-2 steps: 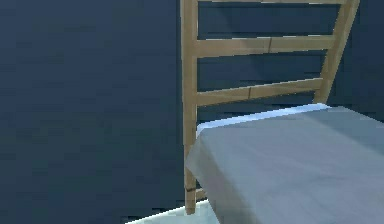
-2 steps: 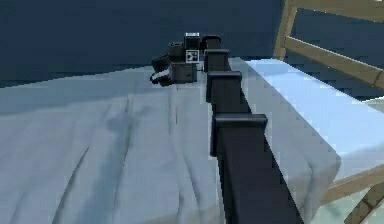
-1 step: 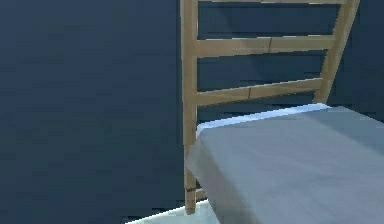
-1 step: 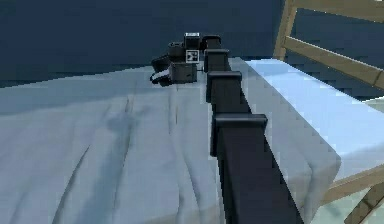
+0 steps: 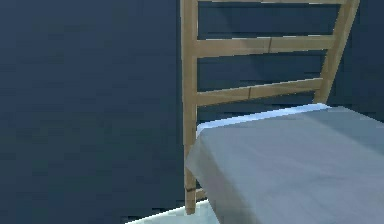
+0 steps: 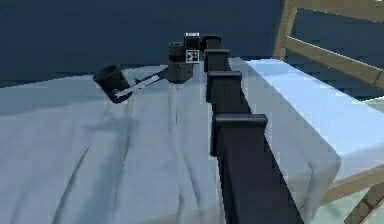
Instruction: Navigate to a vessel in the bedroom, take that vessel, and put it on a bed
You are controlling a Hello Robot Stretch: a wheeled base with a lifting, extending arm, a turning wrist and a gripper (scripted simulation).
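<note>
A bed with a pale grey-blue rumpled sheet (image 6: 90,160) spreads across the arm side view, and its grey mattress (image 5: 290,160) shows again at the forward view's right. My arm (image 6: 235,130) reaches out over the sheet. The gripper (image 6: 127,92) points left from the two white marked squares (image 6: 186,62). A small dark cylindrical thing (image 6: 107,77) sits at the fingers' far end, with the sheet right behind it. I cannot tell whether the gripper holds it or whether it rests on the bed. Its shape is like an open-topped cup.
A wooden slatted bed end (image 5: 262,45) stands upright at the mattress's end, seen also as the wooden frame (image 6: 330,40) at the arm side view's upper right. A dark blue wall (image 5: 90,100) lies close behind the bed. A strip of pale floor (image 5: 165,216) shows below.
</note>
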